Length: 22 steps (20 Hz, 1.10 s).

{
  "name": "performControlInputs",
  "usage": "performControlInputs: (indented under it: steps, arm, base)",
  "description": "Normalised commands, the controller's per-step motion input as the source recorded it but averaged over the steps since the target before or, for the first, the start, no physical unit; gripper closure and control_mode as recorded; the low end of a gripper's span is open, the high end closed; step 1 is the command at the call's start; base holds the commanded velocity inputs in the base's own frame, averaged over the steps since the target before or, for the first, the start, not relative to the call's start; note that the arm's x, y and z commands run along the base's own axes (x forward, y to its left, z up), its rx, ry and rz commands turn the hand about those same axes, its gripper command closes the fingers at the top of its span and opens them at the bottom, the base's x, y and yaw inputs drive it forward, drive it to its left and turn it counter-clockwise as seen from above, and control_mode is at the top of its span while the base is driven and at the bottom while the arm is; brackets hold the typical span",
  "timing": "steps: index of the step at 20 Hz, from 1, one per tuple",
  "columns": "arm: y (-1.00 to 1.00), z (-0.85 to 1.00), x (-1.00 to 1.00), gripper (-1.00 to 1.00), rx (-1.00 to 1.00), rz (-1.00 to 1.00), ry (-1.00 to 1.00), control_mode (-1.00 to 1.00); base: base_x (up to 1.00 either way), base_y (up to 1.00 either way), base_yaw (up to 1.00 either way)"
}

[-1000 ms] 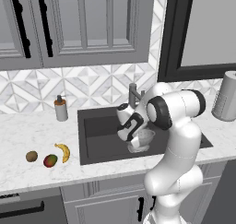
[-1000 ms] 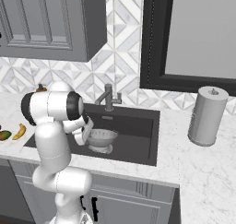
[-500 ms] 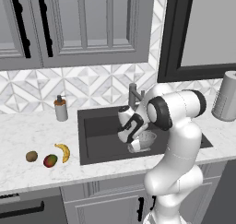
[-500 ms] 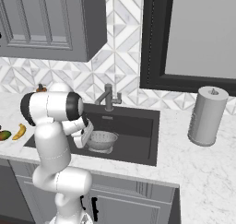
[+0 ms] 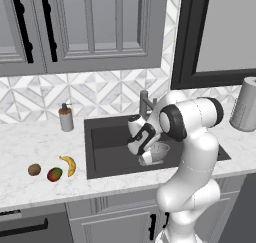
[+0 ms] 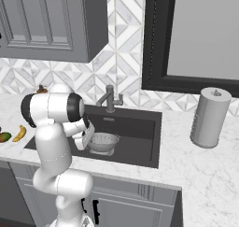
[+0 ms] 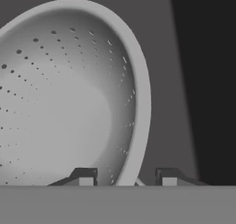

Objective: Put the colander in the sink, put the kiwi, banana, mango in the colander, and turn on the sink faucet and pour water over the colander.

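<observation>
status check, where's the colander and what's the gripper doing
Gripper astride colander rim. Colander down in sink. Kiwi, mango, banana on counter.

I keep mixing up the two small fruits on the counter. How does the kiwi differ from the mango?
The kiwi is plain brown; the mango is red and green. The kiwi looks slightly smaller than the mango. The kiwi lies farthest from the sink, while the mango sits between it and the banana. Both are oval and rest on the counter, outside the colander.

Even, soft rendered light; sharp base views, dim smooth hand view, faint shadows.
</observation>
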Motion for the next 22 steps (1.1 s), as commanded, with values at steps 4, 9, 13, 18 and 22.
performControlInputs:
  steps: [4,9,13,18,22]
  arm:
    - [0.00,0.00,0.00,1.00,0.00,0.00,0.00,-1.00]
    - [0.00,0.00,0.00,1.00,0.00,0.00,0.00,-1.00]
    - [0.00,0.00,0.00,-1.00,0.00,0.00,0.00,-1.00]
    - [0.00,0.00,0.00,-1.00,0.00,0.00,0.00,-1.00]
    - [0.00,0.00,0.00,-1.00,0.00,0.00,0.00,-1.00]
  base:
    - [0.00,0.00,0.00]
    - [0.00,0.00,0.00]
    - [0.00,0.00,0.00]
    - [0.00,0.00,0.00]
    - [0.00,0.00,0.00]
